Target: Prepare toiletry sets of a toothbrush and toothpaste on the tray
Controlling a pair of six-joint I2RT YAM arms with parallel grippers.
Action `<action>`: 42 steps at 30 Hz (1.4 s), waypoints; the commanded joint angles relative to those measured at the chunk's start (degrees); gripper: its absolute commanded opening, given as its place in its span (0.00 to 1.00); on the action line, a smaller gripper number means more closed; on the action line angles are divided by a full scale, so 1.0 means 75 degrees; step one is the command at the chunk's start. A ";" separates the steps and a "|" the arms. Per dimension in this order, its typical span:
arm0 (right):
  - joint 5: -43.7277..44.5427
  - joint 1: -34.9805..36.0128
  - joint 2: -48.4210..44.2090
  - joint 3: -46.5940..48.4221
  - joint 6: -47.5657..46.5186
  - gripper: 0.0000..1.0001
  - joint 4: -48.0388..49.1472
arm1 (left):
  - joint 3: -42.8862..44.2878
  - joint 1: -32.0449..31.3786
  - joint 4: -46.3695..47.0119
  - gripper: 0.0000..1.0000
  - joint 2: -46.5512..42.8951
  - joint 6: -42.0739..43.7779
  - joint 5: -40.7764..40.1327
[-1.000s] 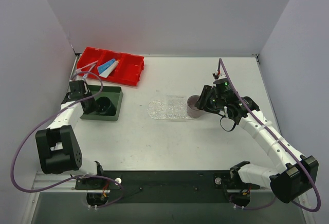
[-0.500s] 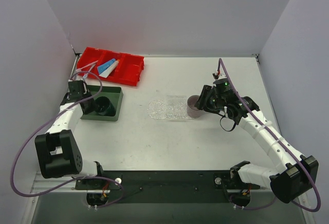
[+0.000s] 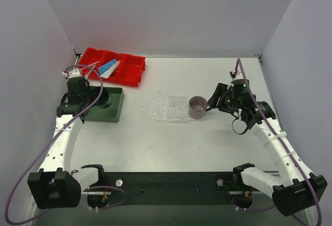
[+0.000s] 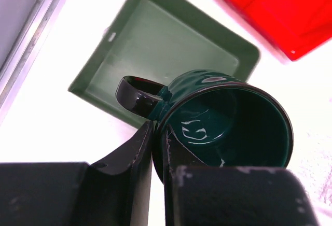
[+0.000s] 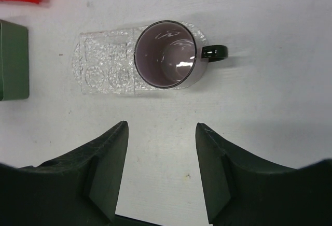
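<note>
Tray (image 3: 165, 110): clear and bumpy, lying flat near the middle of the table (image 3: 155, 148), between the two arms. We see no toothbrush or toothpaste on it.
Mauve mug (image 5: 166, 55): stands upright on the tray's right end. Its black handle points away from the tray, and we see nothing inside it.
Blue toothpaste (image 3: 108, 65): lies in the red bin (image 3: 132, 69) at the far left corner, well apart from the tray.
White toothpaste (image 3: 110, 72): lies just beside the blue one in the same compartment.
Toothbrush (image 3: 92, 66): a thin pale stick shows in the bin's left part, close to the left wrist. We cannot tell whether there is one or two.
Left gripper (image 4: 157, 130): pinches the wall of the dark green mug (image 4: 228, 117) next to its handle, one finger outside and one inside the rim.
Dark green mug: tilted over the green tray (image 4: 171, 44). It is held clear of the floor of that tray.
Right gripper (image 5: 161, 126): its fingers are partly open and hold nothing, to the right of the mauve mug and apart from it.
</note>
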 commanded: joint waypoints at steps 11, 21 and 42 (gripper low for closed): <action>-0.0849 -0.1805 -0.1443 -0.0854 -0.0529 0.50 -0.0242 | 0.2091 -0.4262 -0.0582 0.00 0.1710 -0.2101 -0.1484; -0.0487 -0.2193 -0.2029 -0.1076 -0.1009 0.51 -0.0499 | 0.2196 -0.5106 -0.0418 0.00 0.2814 -0.3216 -0.2033; 0.0134 -0.2323 -0.2451 -0.1393 -0.1115 0.51 -0.0465 | 0.2349 -0.5318 0.0156 0.00 0.3975 -0.3965 -0.1448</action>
